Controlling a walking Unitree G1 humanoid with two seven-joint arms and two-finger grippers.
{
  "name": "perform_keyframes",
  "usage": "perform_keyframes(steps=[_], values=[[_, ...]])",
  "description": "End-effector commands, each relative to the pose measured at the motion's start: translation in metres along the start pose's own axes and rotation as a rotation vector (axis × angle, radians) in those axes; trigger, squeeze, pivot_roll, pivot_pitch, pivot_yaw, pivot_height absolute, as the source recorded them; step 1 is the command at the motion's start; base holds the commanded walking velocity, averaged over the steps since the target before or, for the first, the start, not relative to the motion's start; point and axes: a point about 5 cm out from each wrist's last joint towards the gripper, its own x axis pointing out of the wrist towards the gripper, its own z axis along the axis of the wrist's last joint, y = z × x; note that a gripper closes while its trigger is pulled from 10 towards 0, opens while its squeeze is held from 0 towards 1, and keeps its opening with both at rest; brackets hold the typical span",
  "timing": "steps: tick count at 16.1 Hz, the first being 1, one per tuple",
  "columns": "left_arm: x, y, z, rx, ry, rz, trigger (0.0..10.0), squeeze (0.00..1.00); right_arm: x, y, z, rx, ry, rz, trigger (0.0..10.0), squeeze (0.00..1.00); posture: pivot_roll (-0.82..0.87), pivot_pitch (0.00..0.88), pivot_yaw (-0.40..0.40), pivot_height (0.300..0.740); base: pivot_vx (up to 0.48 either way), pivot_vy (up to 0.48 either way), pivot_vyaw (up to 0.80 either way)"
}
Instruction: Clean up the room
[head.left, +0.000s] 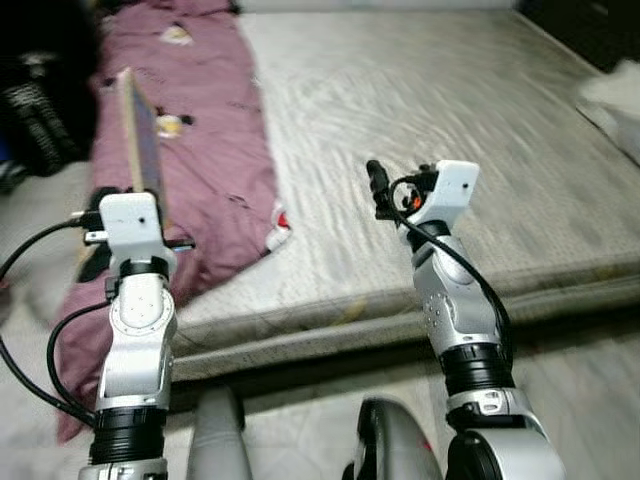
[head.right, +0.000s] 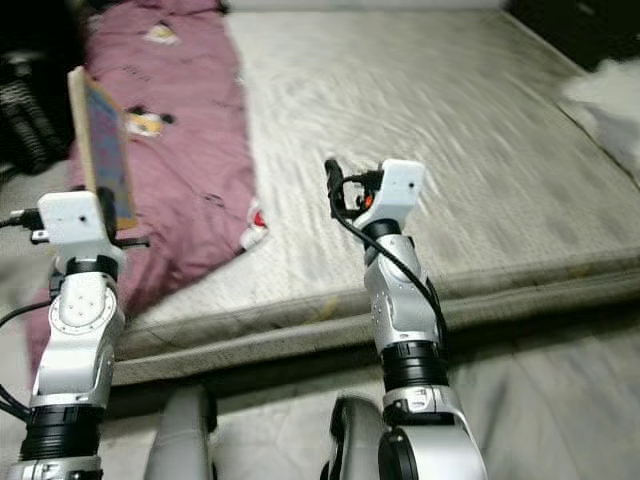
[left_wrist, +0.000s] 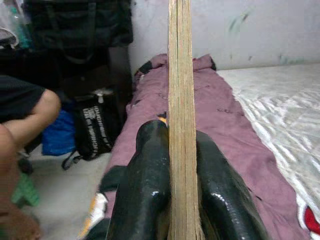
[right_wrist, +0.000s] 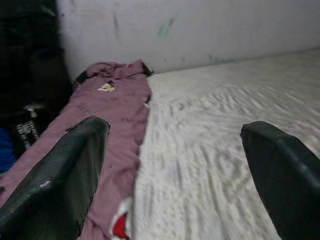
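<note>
My left gripper (left_wrist: 181, 137) is shut on a thin flat board (head.left: 140, 130) with a pale wooden edge and a dark bluish face. It holds the board upright on its edge, above the left side of the bed. Both black fingers (left_wrist: 147, 175) press on the board's two faces. A purple blanket (head.left: 200, 120) with small cartoon prints lies along the left side of the grey mattress (head.left: 450, 110). My right gripper (head.left: 378, 185) is open and holds nothing, raised over the mattress near its front edge; its fingers (right_wrist: 60, 175) stand wide apart.
A person's bare arm and knee (left_wrist: 25, 117) are on the floor left of the bed, beside black bags (left_wrist: 95, 132) and a blue item (left_wrist: 57, 137). A white fluffy thing (head.left: 615, 95) lies at the mattress's right edge. A wall (right_wrist: 200, 25) runs behind the bed.
</note>
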Motion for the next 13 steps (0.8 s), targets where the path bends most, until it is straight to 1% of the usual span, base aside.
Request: perform_keyframes(steps=[1,3,4,7,11,13], values=[[0.002,-0.001,0.014,-0.003,-0.056,-0.011,10.0,0.00,-0.003,-0.004,0.002,-0.014,-0.011,-0.021,10.0,0.00,0.08,0.000,-0.032,0.716,0.000,0.000,0.00],[0.003,-0.004,0.011,-0.008,-0.041,-0.024,10.0,0.00,-0.009,-0.007,-0.002,-0.026,-0.002,-0.038,10.0,0.00,0.07,0.000,-0.033,0.736,0.000,0.000,0.00],[0.004,-0.007,0.010,-0.025,-0.033,-0.040,10.0,0.00,-0.012,-0.006,-0.004,-0.038,0.003,-0.036,10.0,0.00,0.07,0.000,-0.033,0.740,0.000,0.000,0.00],[0.005,-0.012,0.010,-0.046,-0.024,-0.054,10.0,0.00,-0.012,-0.006,-0.003,-0.057,0.001,-0.035,10.0,0.00,0.06,0.000,-0.039,0.740,0.000,0.000,0.00],[0.004,-0.016,0.008,-0.028,-0.034,-0.069,10.0,0.00,-0.015,-0.008,-0.007,-0.085,0.018,-0.051,10.0,0.00,0.06,0.000,-0.041,0.740,0.000,0.000,0.00],[0.004,-0.019,0.007,-0.037,-0.026,-0.092,10.0,0.00,-0.017,-0.012,-0.010,-0.118,0.040,-0.072,10.0,0.00,0.06,0.000,-0.040,0.740,0.000,0.000,0.00]])
